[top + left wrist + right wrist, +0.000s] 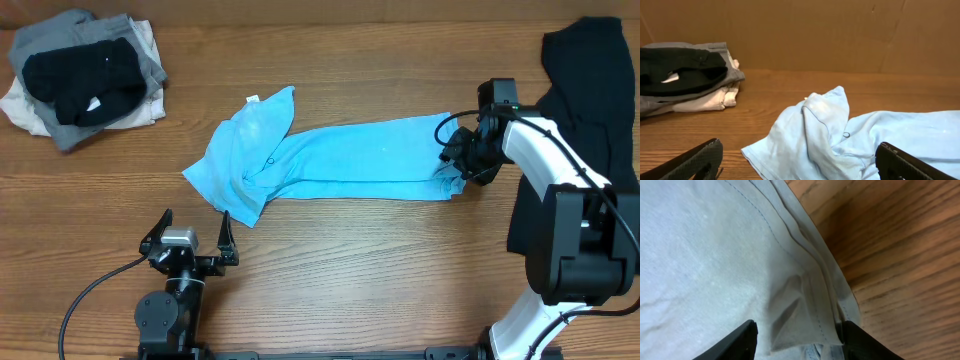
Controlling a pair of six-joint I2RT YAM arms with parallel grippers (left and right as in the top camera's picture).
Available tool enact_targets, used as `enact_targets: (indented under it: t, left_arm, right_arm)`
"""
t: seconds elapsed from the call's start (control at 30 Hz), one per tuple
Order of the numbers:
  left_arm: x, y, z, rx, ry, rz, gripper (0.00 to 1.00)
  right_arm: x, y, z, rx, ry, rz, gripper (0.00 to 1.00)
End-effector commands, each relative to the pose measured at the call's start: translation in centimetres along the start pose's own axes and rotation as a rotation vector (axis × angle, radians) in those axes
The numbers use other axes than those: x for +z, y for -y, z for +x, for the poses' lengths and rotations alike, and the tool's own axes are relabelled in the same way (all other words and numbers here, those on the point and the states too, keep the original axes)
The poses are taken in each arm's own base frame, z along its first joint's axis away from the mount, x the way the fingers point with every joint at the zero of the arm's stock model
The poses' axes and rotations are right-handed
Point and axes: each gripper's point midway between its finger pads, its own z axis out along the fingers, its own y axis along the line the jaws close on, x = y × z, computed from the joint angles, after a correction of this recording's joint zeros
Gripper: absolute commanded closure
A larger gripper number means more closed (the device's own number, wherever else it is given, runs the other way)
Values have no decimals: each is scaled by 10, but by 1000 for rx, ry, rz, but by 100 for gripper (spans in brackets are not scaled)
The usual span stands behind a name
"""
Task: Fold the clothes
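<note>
A light sky-blue T-shirt [340, 160] lies stretched left to right across the middle of the table, bunched and twisted at its left end [820, 130]. My right gripper [458, 165] is down at its right hem. Its jaws stand partly apart around a raised fold of that hem [810, 315] in the right wrist view, the right finger against the edge. My left gripper [195, 225] sits wide open just in front of the shirt's bunched left end, with nothing between its fingers [695, 160]. A large black garment [580, 90] lies at the far right, partly under my right arm.
A pile of folded clothes [85, 75], black on grey on cream, sits at the back left corner [685, 75]. A brown wall backs the table in the left wrist view. Bare wood [900, 255] shows right of the shirt's hem.
</note>
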Motion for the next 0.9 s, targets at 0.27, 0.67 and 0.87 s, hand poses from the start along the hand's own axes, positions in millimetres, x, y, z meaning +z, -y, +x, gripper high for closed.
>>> enact_targets:
  t: [0.27,0.67,0.87]
  left_arm:
    - [0,-2,0,18,4,-12,0]
    - [0,-2,0,18,4,-12,0]
    - [0,-2,0,18,4,-12,0]
  right_arm:
    - [13,9,13,9,-31,13,43]
    - [14,4,5,6,-2,-6,77]
    - [14,3,-2,29,29,-8,96]
